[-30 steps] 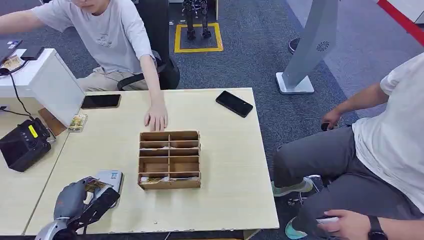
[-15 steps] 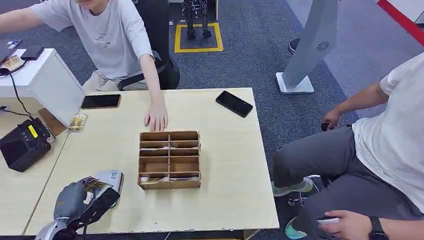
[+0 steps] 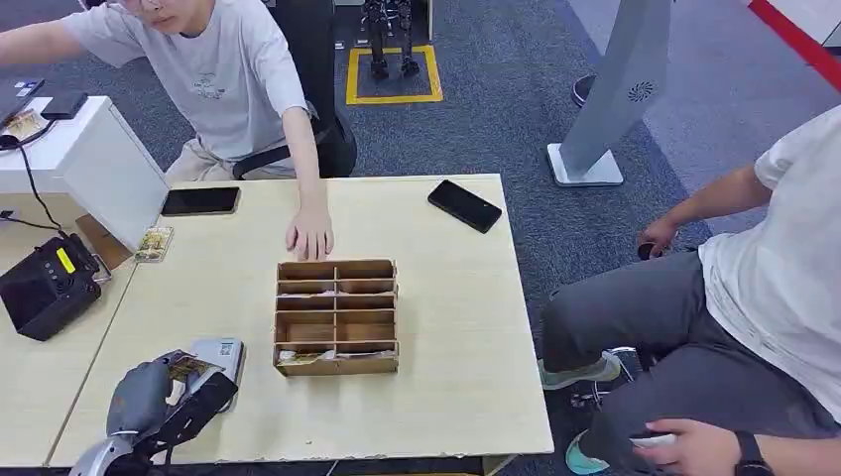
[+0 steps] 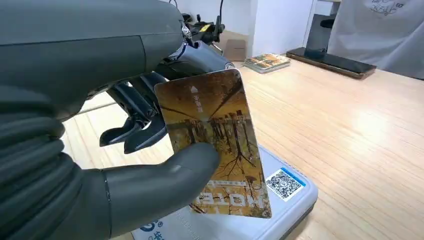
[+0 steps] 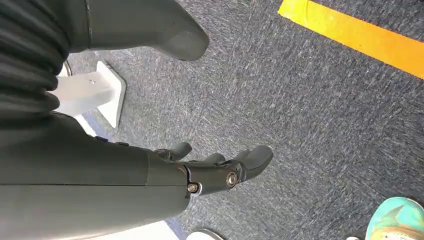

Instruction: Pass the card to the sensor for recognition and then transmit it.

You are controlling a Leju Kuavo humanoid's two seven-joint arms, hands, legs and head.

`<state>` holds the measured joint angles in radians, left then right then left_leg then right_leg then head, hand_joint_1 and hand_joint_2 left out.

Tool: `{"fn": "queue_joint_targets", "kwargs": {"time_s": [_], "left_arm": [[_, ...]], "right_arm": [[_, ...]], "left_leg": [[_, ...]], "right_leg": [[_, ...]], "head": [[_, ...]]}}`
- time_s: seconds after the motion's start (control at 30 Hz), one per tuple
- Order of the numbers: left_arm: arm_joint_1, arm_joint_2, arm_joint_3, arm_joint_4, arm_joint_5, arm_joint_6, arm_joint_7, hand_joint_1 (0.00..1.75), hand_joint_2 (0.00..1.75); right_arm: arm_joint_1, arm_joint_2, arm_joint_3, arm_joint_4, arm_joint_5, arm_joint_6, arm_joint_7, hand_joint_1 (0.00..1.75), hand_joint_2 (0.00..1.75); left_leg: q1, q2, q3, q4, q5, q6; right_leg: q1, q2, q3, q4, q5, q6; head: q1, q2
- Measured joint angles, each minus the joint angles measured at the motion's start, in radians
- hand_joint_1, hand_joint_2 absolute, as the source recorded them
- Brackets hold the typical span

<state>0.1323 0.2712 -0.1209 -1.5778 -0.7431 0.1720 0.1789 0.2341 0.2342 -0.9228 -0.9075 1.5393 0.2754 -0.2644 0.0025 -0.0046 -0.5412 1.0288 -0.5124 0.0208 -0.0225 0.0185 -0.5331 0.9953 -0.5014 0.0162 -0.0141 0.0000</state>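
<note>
The left hand (image 4: 100, 150) pinches the card (image 4: 215, 140) — thumb across its face, dark fingers (image 4: 135, 130) behind — just above the white sensor (image 4: 280, 200) on the worktop (image 4: 350, 130). The right hand (image 5: 210, 170) hangs empty over carpet, fingers loosely apart.

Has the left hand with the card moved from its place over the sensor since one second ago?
No. In the head view the left hand holds the card at the same spot over the sensor, beside the wooden box.

Pale wooden counter (image 3: 446, 327) bearing a compartmented wooden box (image 3: 336, 316), two dark phones (image 3: 464, 205) (image 3: 200, 200), a grey-white sensor (image 3: 220, 355), stacked cards (image 3: 155, 243).
</note>
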Motion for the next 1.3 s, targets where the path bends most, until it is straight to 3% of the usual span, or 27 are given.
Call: {"fn": "queue_joint_targets", "kwargs": {"time_s": [0.2,0.33,0.4,0.73,1.3], "left_arm": [[-0.001,0.0,0.0,0.0,-0.016,-0.006,0.011,1.75,1.75],[-0.071,-0.008,-0.035,0.094,-0.228,-0.006,0.05,1.75,1.75],[-0.103,-0.015,-0.051,0.147,-0.252,0.012,0.045,1.75,1.75],[-0.155,-0.025,-0.085,0.234,-0.264,0.011,0.042,1.75,1.75],[-0.167,-0.032,-0.094,0.251,-0.255,0.01,0.048,1.75,1.75]], "right_arm": [[0.0,0.0,0.0,0.0,0.0,-0.004,-0.001,0.0,1.75],[-0.025,-0.041,0.037,0.072,0.0,-0.101,-0.01,0.0,1.75],[-0.05,-0.063,0.051,0.125,0.0,-0.141,-0.01,0.0,1.75],[-0.089,-0.13,0.082,0.283,0.0,-0.197,-0.01,0.0,1.75],[-0.12,-0.18,0.104,0.399,0.0,-0.241,-0.01,0.0,1.75]], "left_leg": [[0.0,0.0,0.0,0.0,0.0,0.0],[0.0,-0.002,0.0,0.0,0.001,0.001],[-0.001,-0.001,0.002,0.0,0.001,0.001],[-0.001,-0.003,0.004,0.0,0.001,0.0],[-0.001,-0.004,0.004,0.0,0.002,0.001]], "right_leg": [[0.0,0.0,0.0,0.0,0.0,0.0],[0.0,-0.003,0.002,0.0,0.0,0.0],[0.0,-0.002,0.003,0.0,0.001,0.001],[0.0,-0.003,0.005,0.0,0.001,0.001],[0.0,-0.004,0.006,0.0,0.001,0.001]], "head": [[0.0,0.0],[0.0,0.0],[0.0,0.0],[0.0,0.0],[0.001,0.0]]}}
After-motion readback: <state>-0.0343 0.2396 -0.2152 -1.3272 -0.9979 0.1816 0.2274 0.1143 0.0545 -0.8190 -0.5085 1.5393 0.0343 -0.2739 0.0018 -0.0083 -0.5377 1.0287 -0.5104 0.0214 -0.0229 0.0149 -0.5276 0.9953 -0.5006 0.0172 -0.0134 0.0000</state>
